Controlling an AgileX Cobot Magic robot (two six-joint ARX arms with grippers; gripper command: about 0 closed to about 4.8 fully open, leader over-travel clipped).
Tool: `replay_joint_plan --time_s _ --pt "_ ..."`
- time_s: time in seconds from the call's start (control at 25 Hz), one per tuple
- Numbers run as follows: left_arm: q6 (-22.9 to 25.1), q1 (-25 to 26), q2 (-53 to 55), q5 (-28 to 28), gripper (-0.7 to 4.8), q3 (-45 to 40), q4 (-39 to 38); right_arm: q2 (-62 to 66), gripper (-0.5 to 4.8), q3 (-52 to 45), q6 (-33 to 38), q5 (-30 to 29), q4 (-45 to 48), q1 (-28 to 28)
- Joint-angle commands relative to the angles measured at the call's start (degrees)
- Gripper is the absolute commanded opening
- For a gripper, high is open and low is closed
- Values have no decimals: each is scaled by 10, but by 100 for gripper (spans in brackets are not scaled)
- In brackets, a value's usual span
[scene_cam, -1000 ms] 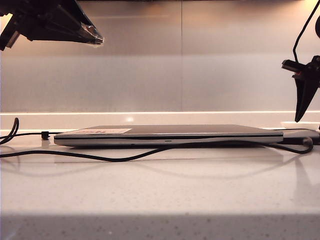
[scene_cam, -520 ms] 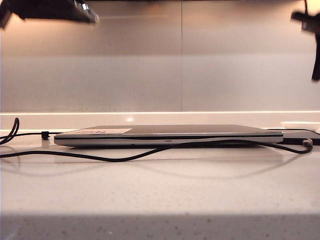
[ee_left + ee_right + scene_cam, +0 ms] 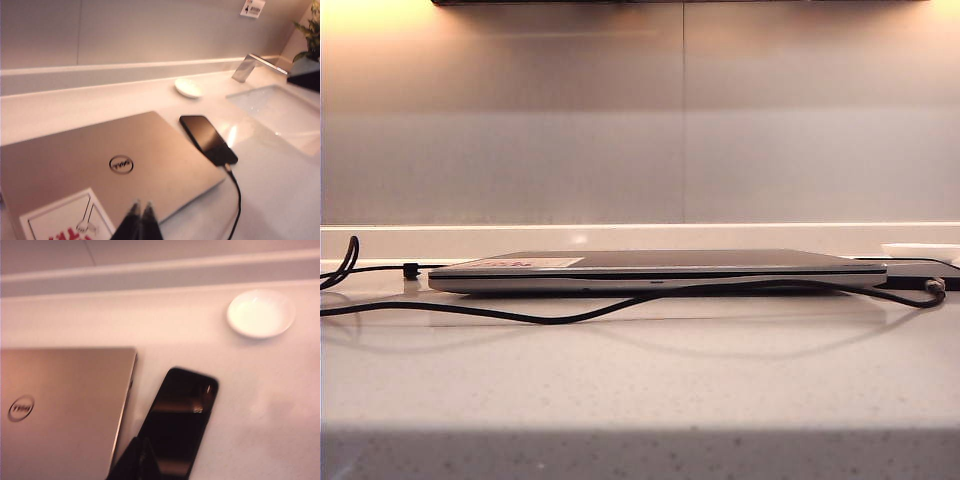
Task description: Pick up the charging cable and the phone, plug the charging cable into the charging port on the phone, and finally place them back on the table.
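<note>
You see the thin black phone [image 3: 208, 139] lying flat on the speckled pale table [image 3: 640, 390], just beside the closed silver laptop [image 3: 100, 165] marked "Dell", black charging cable [image 3: 237, 197] plugged in. Left gripper [image 3: 140, 206] and right gripper [image 3: 143, 441] hover above, empty, fingertips together.

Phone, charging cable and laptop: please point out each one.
phone [image 3: 207, 138], left wrist view, middle of its screen.
charging cable [image 3: 238, 200], left wrist view, cord below the phone.
laptop [image 3: 100, 165], left wrist view, lid.
</note>
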Motion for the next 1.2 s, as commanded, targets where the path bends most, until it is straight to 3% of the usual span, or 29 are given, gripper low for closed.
replay_joint_plan --time_s 0.04,0.28,0.44,0.64,1.2 --pt "5 0 -37 0 -6 -34 -9 -59 -1 -50 -2 -19 21 -1" --pt "5 2 -78 0 -6 -82 0 -128 -1 -131 -2 -53 79 -1" --pt "5 2 -83 0 -6 -128 54 -163 0 -196 -2 -52 115 -1" --pt "9 2 -83 0 -6 -191 140 -165 0 -204 0 -52 91 -1" --pt "35 7 -89 0 -6 -215 198 -165 0 -204 0 -52 89 -1"
